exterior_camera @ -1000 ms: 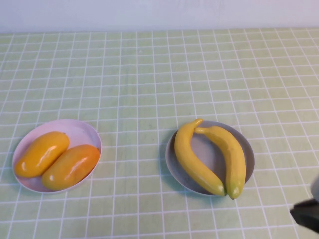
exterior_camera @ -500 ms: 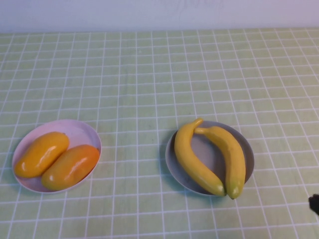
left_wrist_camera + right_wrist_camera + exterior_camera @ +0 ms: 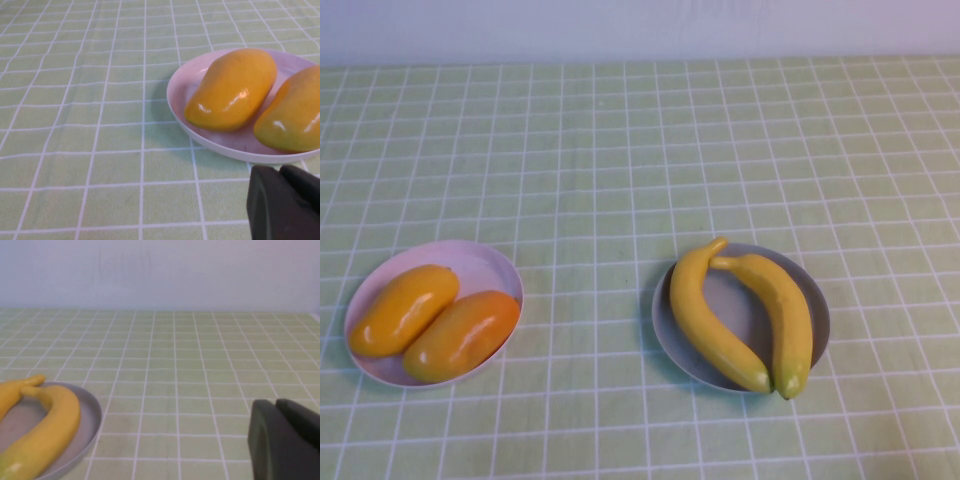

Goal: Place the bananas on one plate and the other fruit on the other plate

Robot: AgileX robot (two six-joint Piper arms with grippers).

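Note:
Two yellow bananas [image 3: 705, 320] [image 3: 785, 315] lie side by side on the grey-blue plate [image 3: 745, 300] at the right. Two orange-yellow mango-like fruits [image 3: 403, 308] [image 3: 463, 334] lie on the pale pink plate [image 3: 480, 262] at the left. Neither gripper shows in the high view. In the left wrist view my left gripper [image 3: 280, 172] is shut and empty, close to the pink plate's rim [image 3: 175, 95] with both fruits [image 3: 232, 90] [image 3: 292, 117] on it. In the right wrist view my right gripper [image 3: 276, 405] is shut and empty, off to the side of the grey-blue plate [image 3: 90, 415] and a banana [image 3: 55, 425].
A green checked tablecloth [image 3: 620, 150] covers the table. A plain pale wall [image 3: 640, 25] runs along the far edge. Nothing else stands on the table.
My right gripper, seen at the lower right corner of the high view, has pulled back out of that view. The fruit and plates have not moved.

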